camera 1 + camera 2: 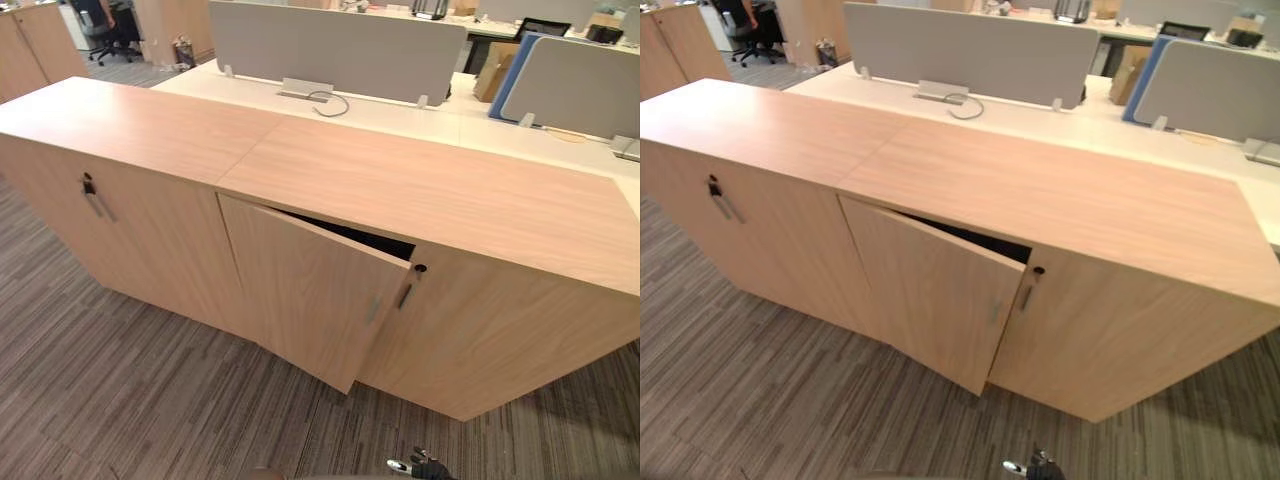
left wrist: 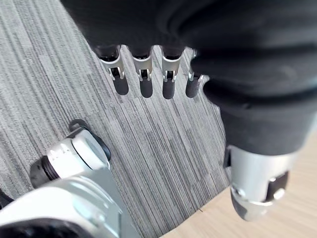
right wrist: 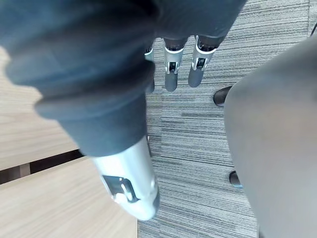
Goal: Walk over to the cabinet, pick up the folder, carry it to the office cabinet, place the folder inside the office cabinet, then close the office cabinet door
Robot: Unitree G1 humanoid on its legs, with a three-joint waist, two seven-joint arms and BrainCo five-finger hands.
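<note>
Two hands hang low at the sides, left hand [image 2: 146, 82] and right hand [image 3: 171, 77], fingers straight, slightly apart, gripping nothing above the carpet [image 1: 150, 400]. Neither holds the folder; probably inside, hidden behind the door [image 1: 300, 290]. That door stands ajar on the office cabinet [image 1: 450, 190], dark gap [image 1: 360, 235] along its top, so the closing push looks undone. Beyond, grey desk screens [image 1: 340, 50]

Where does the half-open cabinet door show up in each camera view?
Left eye view: ajar door, centre of the picture.
Right eye view: same door, slightly left of centre.
Left wrist view: wood panel; cannot tell if it is the door.
Right wrist view: dark gap between wood surfaces, likely the door's opening.
Shared landmark: striped grey carpet.
</note>
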